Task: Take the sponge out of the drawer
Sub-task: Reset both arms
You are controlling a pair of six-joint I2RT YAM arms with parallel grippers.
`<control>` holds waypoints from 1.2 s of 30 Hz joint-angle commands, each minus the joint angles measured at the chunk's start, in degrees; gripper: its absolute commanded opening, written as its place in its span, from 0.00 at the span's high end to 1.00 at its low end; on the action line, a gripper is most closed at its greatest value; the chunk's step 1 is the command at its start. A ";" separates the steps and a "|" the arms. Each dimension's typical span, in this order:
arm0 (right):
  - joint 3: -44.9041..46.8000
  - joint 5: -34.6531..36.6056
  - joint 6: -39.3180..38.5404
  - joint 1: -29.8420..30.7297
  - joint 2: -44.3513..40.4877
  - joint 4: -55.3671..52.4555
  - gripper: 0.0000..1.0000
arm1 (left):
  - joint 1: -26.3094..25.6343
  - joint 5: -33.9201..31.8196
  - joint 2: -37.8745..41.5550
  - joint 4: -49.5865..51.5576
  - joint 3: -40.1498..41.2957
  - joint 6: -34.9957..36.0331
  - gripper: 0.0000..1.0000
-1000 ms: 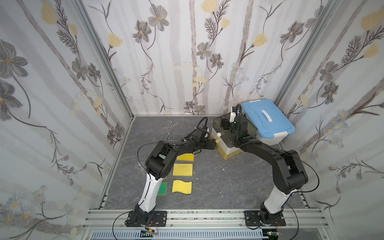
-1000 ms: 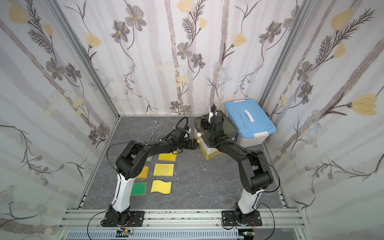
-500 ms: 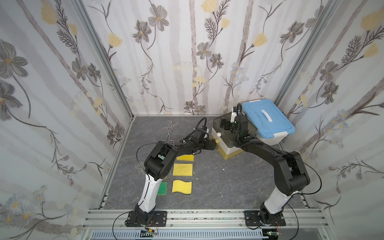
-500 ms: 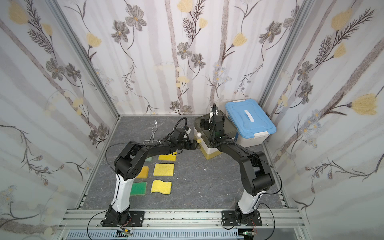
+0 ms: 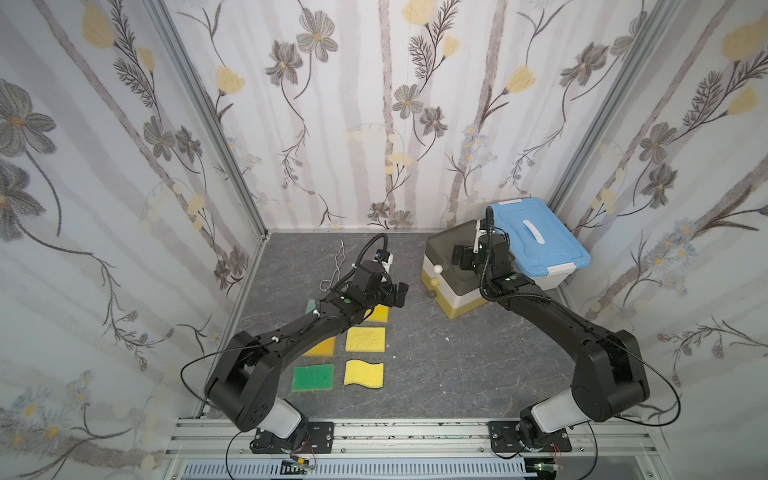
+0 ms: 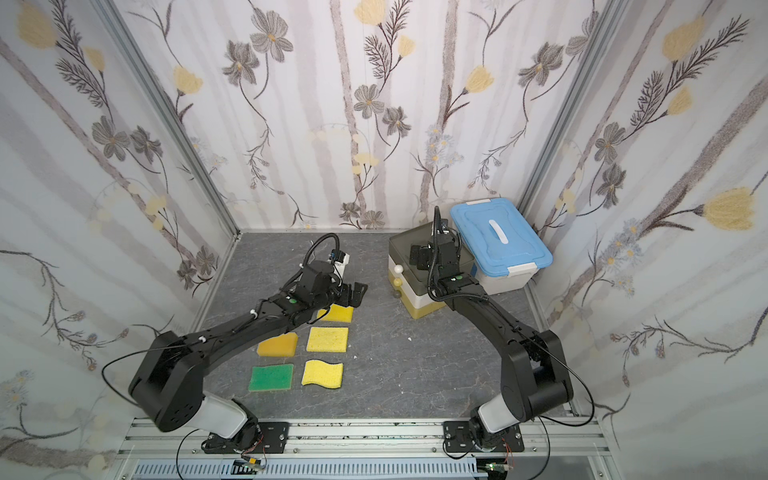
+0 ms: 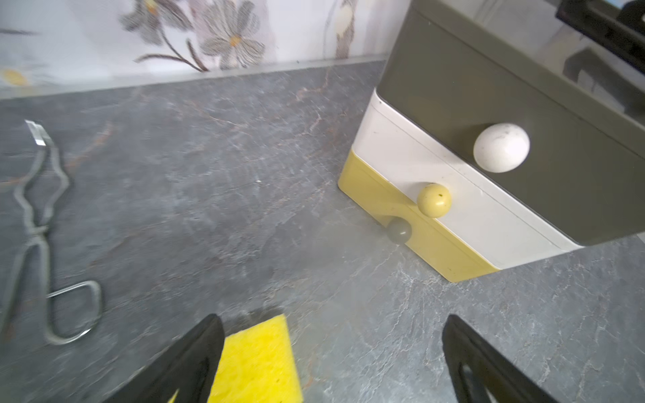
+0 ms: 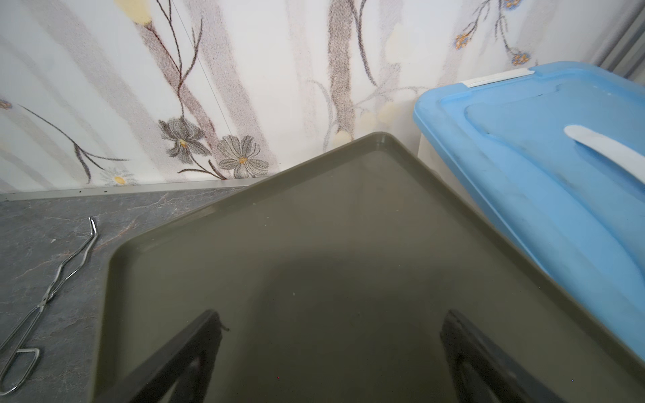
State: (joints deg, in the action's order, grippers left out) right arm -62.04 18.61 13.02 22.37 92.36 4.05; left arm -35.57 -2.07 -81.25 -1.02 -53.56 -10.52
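We read no text, label, brand, number or sign in any view. The drawer unit (image 5: 442, 249) at 2 o'clock and the blue lid (image 5: 548, 249) beside it are plain, unmarked plastic.

Left arm (image 5: 299, 332), black with a white sleeve at the base. It is mounted at the near edge of the grey stone-patterned surface (image 5: 436, 374) and has its elbow raised, the forearm extended toward the surface's middle. The black two-finger left gripper (image 5: 397, 294) points toward the right side, jaws wide apart, nothing between them.

Right arm (image 5: 552, 316), same build. The elbow is raised near the right edge and the forearm extends forward and to the left, over the drawer unit. The black two-finger right gripper (image 5: 462, 261) is tilted downward, jaws spread wide, empty.
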 commanded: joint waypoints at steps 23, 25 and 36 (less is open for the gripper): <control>42.23 36.56 4.00 -3.58 -35.89 18.38 0.00 | 24.90 -29.53 22.23 -44.75 44.35 7.98 0.00; 46.04 36.01 0.31 -3.86 -36.75 26.44 0.00 | 26.50 -26.97 14.22 -53.76 44.82 8.03 0.00; 51.50 32.41 -1.53 -10.03 -33.05 36.49 0.00 | 27.47 -18.91 -7.45 -71.19 40.90 13.51 0.00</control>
State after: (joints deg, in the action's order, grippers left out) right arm -11.07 52.58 12.75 12.91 58.11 32.53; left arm -8.49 -24.45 -88.60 -65.49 -11.79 1.58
